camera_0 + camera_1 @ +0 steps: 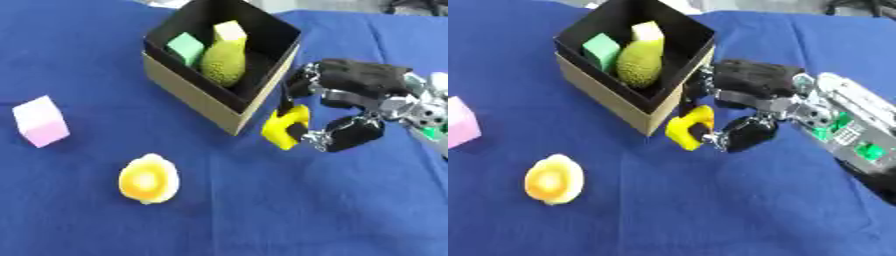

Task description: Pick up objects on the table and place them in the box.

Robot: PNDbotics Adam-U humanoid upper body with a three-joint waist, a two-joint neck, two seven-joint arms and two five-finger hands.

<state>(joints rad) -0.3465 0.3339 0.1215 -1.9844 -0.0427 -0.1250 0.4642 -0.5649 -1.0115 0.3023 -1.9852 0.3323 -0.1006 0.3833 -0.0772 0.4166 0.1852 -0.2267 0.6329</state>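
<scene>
Two loose items lie on the blue cloth-covered table (332,220), left to right: pale pink cube (40,121) near the left edge; round yellow-and-white fruit-like object (149,178) lower down, well apart from the box.

Centre: open cardboard box, black-lined, tan outside (188,90). Inside: green block (185,47), cream block (230,31), bumpy yellow-green fruit shape (224,61) leaning between them.

Just right of the box's near corner: small yellow plastic piece (286,127), pinched between thumb and curled fingers of the right hand (750,107). Piece sits outside the box, close to the wall, below rim height; cannot tell if it touches the cardboard, but it is held off the cloth.

Left hand: in neither view.

Step in hand, as I judge it: grasp made on the yellow piece, carry not yet done. Next move calls for a lift clear of the rim, then a shift left over the opening before letting go. Risk: snagging the box wall and shoving the box. Pink cube and round fruit remain to collect.
</scene>
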